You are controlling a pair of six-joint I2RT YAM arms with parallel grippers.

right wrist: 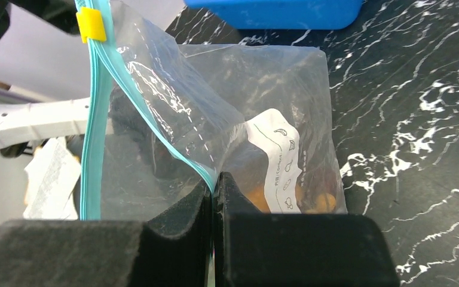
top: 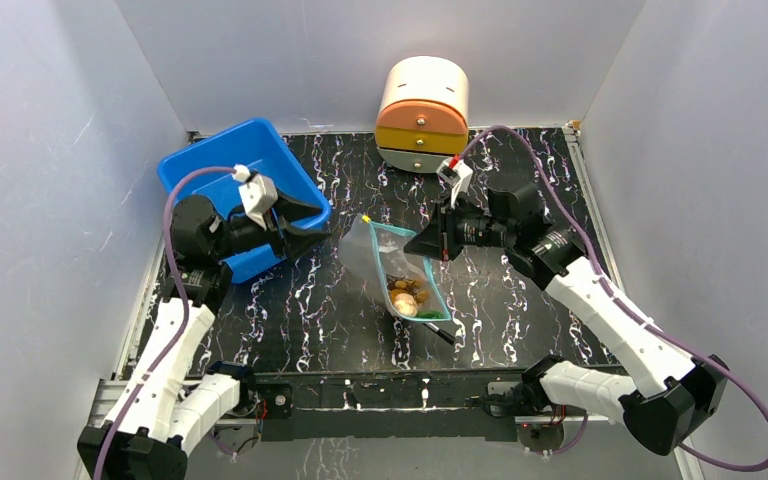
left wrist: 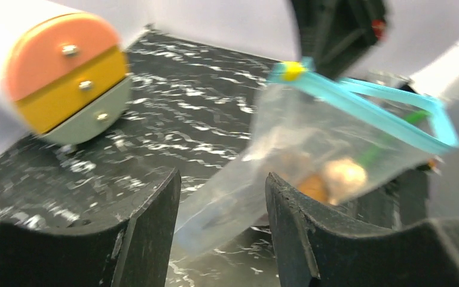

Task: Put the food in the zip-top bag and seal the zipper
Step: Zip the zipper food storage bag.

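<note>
The clear zip-top bag [top: 385, 262] hangs lifted over the marbled table, and my right gripper [top: 428, 243] is shut on one strip of its teal zipper [right wrist: 92, 119]. The two zipper strips spread apart below a yellow slider [right wrist: 91, 25], so the mouth gapes. Orange and tan food [top: 407, 296] lies in the bag's lower end, also seen in the left wrist view as food [left wrist: 340, 176]. My left gripper [top: 322, 236] is open, just left of the bag, with nothing between its fingers [left wrist: 149, 227]. The bag [left wrist: 287, 143] shows beyond them, blurred.
A blue tray [top: 210, 165] sits behind the left gripper at the back left. A round drawer unit [top: 422, 115] in orange, yellow and grey stands at the back centre. A thin black pen [top: 438, 332] lies by the bag's near end. White walls enclose the table.
</note>
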